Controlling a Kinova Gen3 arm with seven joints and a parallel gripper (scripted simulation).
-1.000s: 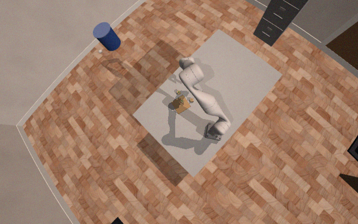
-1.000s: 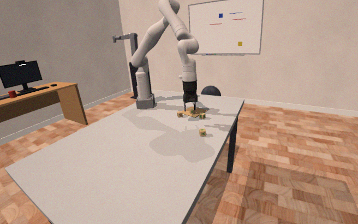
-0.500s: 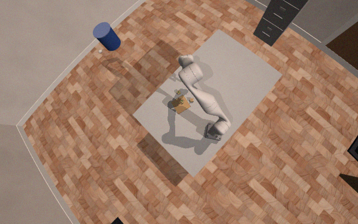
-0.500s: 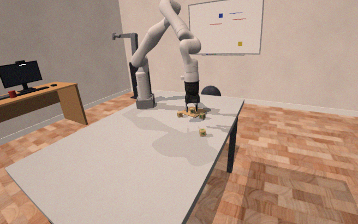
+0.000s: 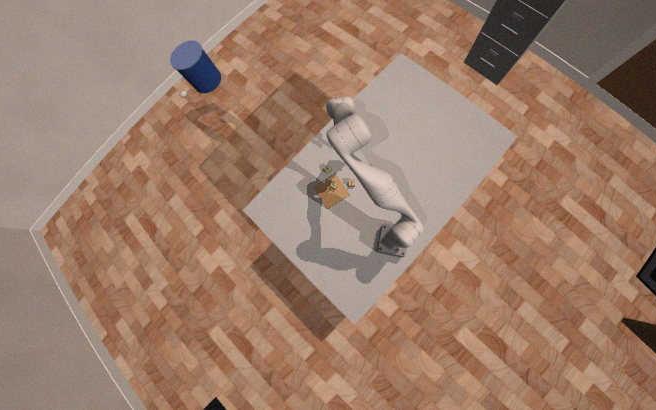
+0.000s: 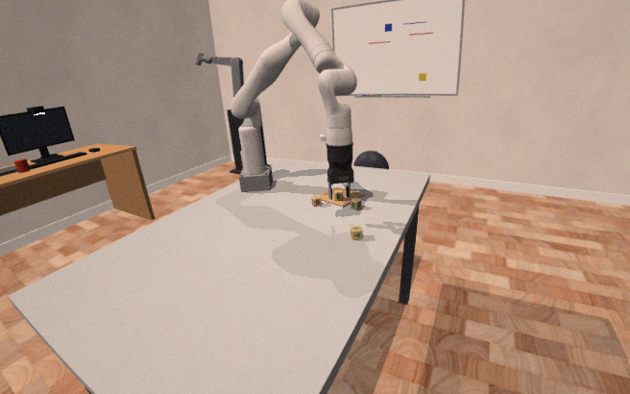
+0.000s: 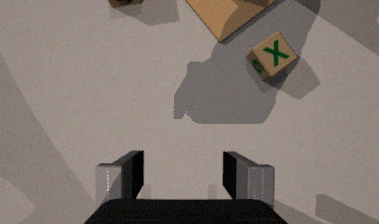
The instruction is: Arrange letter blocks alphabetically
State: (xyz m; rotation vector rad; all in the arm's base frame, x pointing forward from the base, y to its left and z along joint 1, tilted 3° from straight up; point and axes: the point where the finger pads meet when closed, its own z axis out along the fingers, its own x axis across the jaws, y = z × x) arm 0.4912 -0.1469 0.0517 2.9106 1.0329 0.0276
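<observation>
My gripper [image 6: 339, 194] [image 7: 183, 168] is open and empty, above the table beside the mat; its fingers are hidden in the top view. An orange-brown mat [image 5: 337, 199] [image 6: 342, 203] [image 7: 210, 16] lies on the table. One block [image 5: 333, 184] [image 6: 338, 195] stands on it, its top letter unreadable. A block [image 5: 326, 168] [image 6: 355, 203] [image 7: 272, 56] with a green X on top is off the mat's corner. Another block [image 5: 351, 183] [image 6: 316, 201] [image 7: 125, 2] is off the mat on the base side, cut off in the wrist view. A further block [image 6: 356, 233], with Y on a side, is farther off.
The grey table [image 5: 437, 112] [image 6: 176, 283] carries the arm's base [image 5: 390, 243] [image 6: 255, 179]. A table edge [image 6: 381, 279] runs near the Y-sided block. The arm hides that block in the top view. Shadows fall across the mat.
</observation>
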